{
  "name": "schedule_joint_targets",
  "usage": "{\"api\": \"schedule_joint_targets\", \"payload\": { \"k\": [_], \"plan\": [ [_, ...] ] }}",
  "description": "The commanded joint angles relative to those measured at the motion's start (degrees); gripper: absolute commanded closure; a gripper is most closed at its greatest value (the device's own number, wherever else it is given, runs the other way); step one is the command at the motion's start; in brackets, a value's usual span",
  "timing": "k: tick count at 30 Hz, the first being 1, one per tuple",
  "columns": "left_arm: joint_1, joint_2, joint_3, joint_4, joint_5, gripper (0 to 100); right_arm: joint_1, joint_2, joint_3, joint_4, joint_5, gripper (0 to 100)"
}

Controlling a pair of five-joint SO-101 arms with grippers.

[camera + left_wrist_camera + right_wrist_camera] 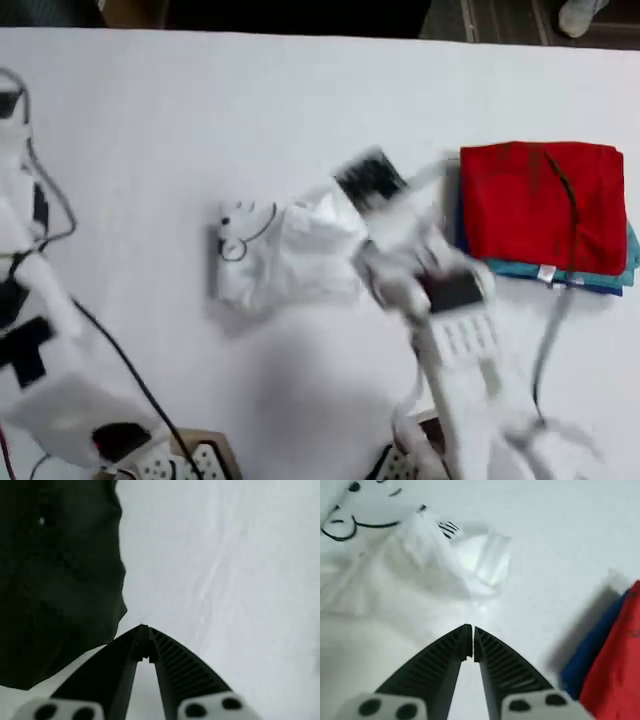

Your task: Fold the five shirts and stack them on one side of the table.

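A crumpled white shirt (275,250) with a drawn smiling face lies at the table's middle. My right arm (400,235) stretches over its right end. My right gripper (468,642) is shut with nothing in it, just off the edge of the white shirt (395,555). A folded stack sits at the right: a red shirt (545,200) on top, with teal (520,270) and blue layers under it. The red shirt (620,675) and blue shirt (590,652) lie beside my right gripper. My left gripper (145,642) is shut and empty over bare table, and the left arm (45,370) stands at the left edge.
The white table (300,110) has open room at the back and front left. Black cables (120,360) trail from the left arm. A dark shirt (55,570) lies on the table at the left in the left wrist view. A cable (565,200) crosses the red shirt.
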Motion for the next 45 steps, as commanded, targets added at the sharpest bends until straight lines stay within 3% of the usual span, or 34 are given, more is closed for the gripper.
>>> {"api": "schedule_joint_targets", "payload": {
  "k": [1,7,12,22,30,39,45],
  "plan": [
    [-4.92,-8.79,14.64,-8.09,-0.79,97,-5.93,17.71,-24.00,5.05,-0.44,97.8],
    [-10.29,-10.29,30.37,-15.65,-0.53,97,-14.02,39.87,-50.99,12.62,-0.44,97.8],
    [-13.10,-10.29,35.65,-18.55,-0.44,97,-18.59,58.33,-69.54,18.95,-0.44,97.8],
    [-14.07,-10.46,35.91,-18.11,-0.44,97,-13.76,82.15,-91.16,28.26,-0.53,97.8],
    [-13.71,-10.37,35.56,-18.64,-0.44,97,-10.95,85.58,-94.42,36.09,-0.53,97.8],
    [-13.71,-10.20,35.65,-20.13,-0.44,97,-10.33,76.44,-93.19,37.23,-0.53,97.8],
    [-13.71,-10.20,35.56,-20.40,-0.44,97,-10.42,71.16,-85.01,37.14,-0.09,97.8]
  ]
}}
